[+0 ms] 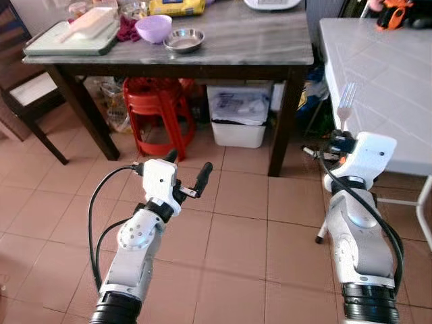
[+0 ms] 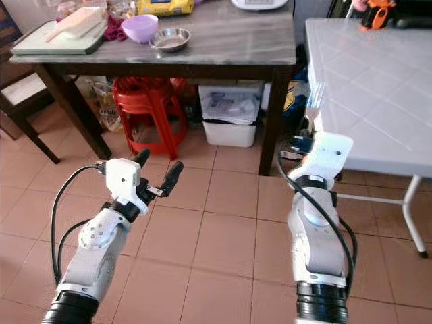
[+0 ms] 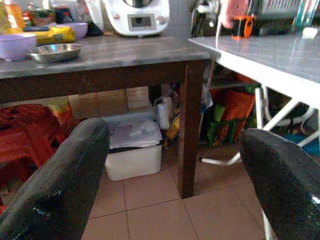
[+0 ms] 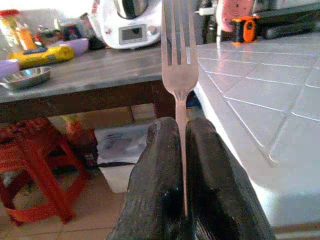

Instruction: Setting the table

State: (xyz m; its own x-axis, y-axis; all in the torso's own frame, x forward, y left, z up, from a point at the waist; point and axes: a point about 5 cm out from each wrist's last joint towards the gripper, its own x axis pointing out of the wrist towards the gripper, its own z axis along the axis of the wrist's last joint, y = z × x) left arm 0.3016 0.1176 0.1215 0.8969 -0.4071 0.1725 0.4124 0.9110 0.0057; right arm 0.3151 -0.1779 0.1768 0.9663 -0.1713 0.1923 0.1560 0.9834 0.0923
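My right gripper [image 1: 339, 138] is shut on a silver fork [image 1: 345, 102] that stands upright, tines up, beside the near left edge of the white tiled table [image 1: 385, 74]. In the right wrist view the fork [image 4: 179, 65] rises from between the two closed black fingers [image 4: 155, 180]. My left gripper [image 1: 187, 169] hangs open over the tiled floor, with nothing between its fingers [image 3: 60, 185]. On the dark wooden table [image 1: 223, 47] ahead sit a steel bowl [image 1: 183, 40] and a purple bowl [image 1: 154, 28].
A cutting board [image 1: 74, 37] lies at the wooden table's left end. Under that table stand red stools [image 1: 158, 108] and a white bin [image 1: 238, 115]. A dark chair [image 1: 27, 101] is at the far left. A white kitchen machine [image 3: 132, 17] stands at the back.
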